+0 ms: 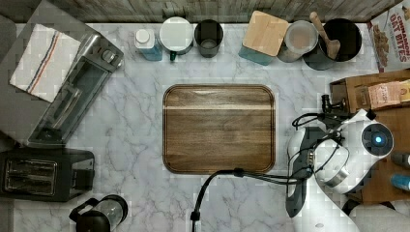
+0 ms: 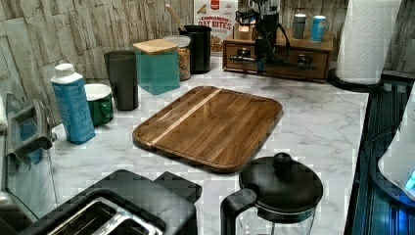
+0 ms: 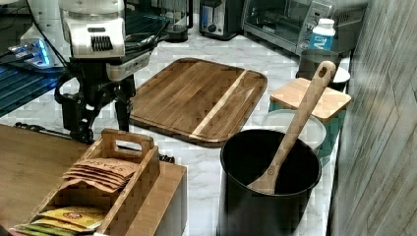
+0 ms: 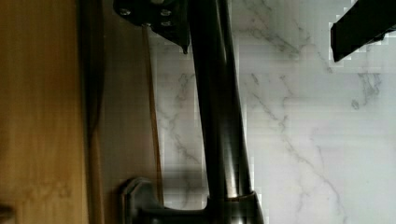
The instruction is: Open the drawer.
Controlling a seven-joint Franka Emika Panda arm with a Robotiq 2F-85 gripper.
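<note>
Top view: the white robot arm [image 1: 358,150] hangs over the top view's right side, beside a dark wooden cutting board [image 1: 219,128] on the marble counter [image 1: 130,135]. A box [image 1: 390,36] at the back reads "OAT BITES".

Left view: the drawer [image 2: 276,62] is far back, under a small wooden shelf. It is brown and wide, with a long black bar handle [image 2: 271,59] on its front. The gripper [image 2: 260,56] comes down right at that bar. A black coffee pot [image 2: 274,196] sits up close.

Right view: paper packets [image 3: 101,169] in a wooden caddy read "STASH". A wooden spoon [image 3: 295,128] leans in a black pot [image 3: 268,182].

Wrist view: the black bar runs between the two fingers, which stand apart; one finger [image 4: 362,32] is well off the bar.
</note>
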